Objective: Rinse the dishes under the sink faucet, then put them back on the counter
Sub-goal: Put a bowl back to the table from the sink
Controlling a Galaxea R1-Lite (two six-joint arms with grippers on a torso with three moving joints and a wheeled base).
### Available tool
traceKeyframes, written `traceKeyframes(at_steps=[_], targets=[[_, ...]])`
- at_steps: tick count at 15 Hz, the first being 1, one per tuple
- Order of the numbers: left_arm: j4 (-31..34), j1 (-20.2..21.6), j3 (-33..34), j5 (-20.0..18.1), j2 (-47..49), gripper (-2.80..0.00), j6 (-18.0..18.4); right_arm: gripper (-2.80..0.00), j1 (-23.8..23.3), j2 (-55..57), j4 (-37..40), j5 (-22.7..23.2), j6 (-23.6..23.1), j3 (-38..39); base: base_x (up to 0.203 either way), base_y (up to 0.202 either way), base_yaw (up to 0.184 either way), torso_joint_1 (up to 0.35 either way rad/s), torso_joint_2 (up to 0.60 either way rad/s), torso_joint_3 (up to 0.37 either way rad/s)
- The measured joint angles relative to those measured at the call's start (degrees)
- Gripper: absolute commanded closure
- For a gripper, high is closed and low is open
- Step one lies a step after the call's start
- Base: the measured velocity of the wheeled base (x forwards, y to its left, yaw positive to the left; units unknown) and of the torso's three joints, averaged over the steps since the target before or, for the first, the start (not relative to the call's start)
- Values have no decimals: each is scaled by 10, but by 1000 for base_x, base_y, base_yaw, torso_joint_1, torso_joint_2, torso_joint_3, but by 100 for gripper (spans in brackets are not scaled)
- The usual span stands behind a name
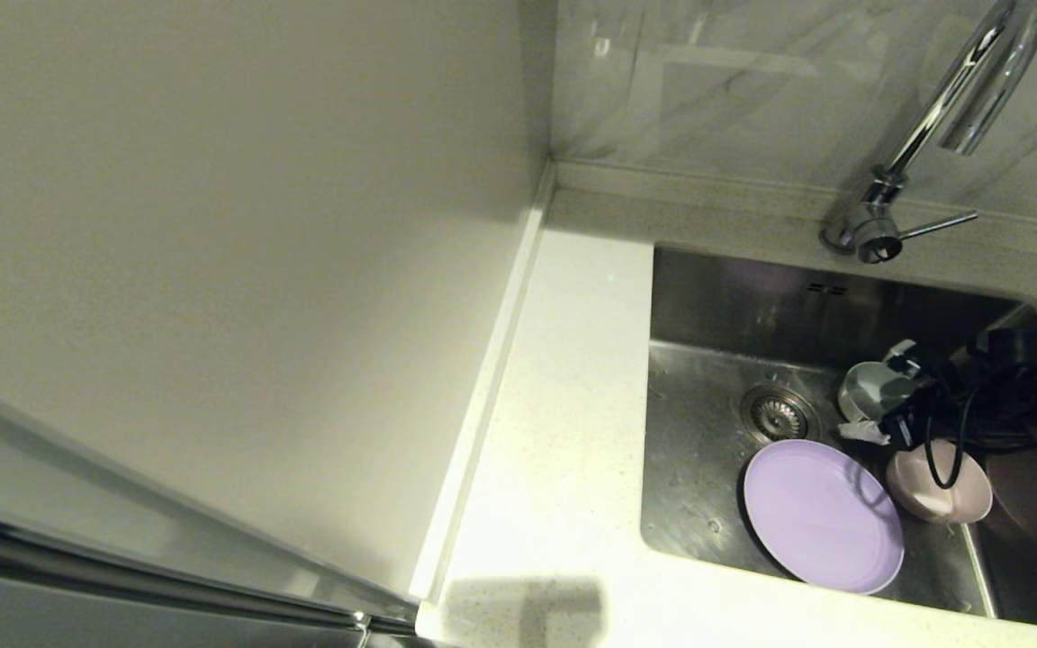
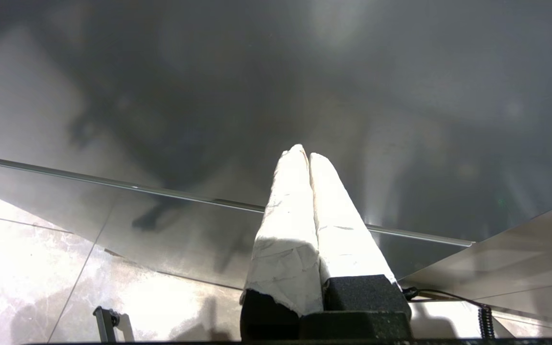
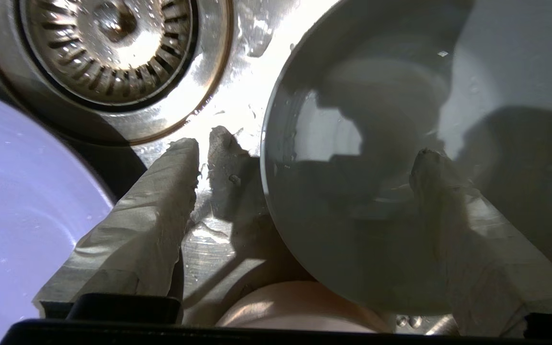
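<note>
All three dishes lie in the steel sink [image 1: 707, 306]. The lilac plate [image 1: 823, 515] [image 3: 17, 201] is at the front, with the pale pink bowl [image 1: 939, 486] [image 3: 300, 306] to its right. Behind them, beside the drain strainer [image 1: 780, 412] [image 3: 108, 48], sits the blue-grey bowl [image 1: 870, 387] [image 3: 376, 120]. My right gripper [image 1: 881, 393] [image 3: 303, 148] is down in the sink, open, straddling that bowl's rim. One taped finger [image 3: 161, 215] is outside the bowl and the other finger [image 3: 443, 206] is inside. The chrome faucet [image 1: 951, 99] stands behind the sink. My left gripper [image 2: 304, 152] is shut and empty, out of the head view.
White speckled counter [image 1: 563, 405] runs along the sink's left and front, with a raised edge strip [image 1: 491, 360] and a plain wall panel further left. The faucet's side lever [image 1: 937, 225] points right. Grey marbled tile backs the sink.
</note>
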Motion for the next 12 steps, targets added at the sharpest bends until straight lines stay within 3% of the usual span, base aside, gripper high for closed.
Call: traceKeyframes(at_steps=[5,6,12], targets=[[0,0,0,0,0,0,0,-280,-1,18,3,-8,0,-18,0,0,0,0,0,0],[0,0,0,0,0,0,0,0,-1,21,3,-8,0,-21,0,0,0,0,0,0],[0,0,0,0,0,0,0,0,-4,36,4,-15,1,-33,0,0,0,0,0,0]])
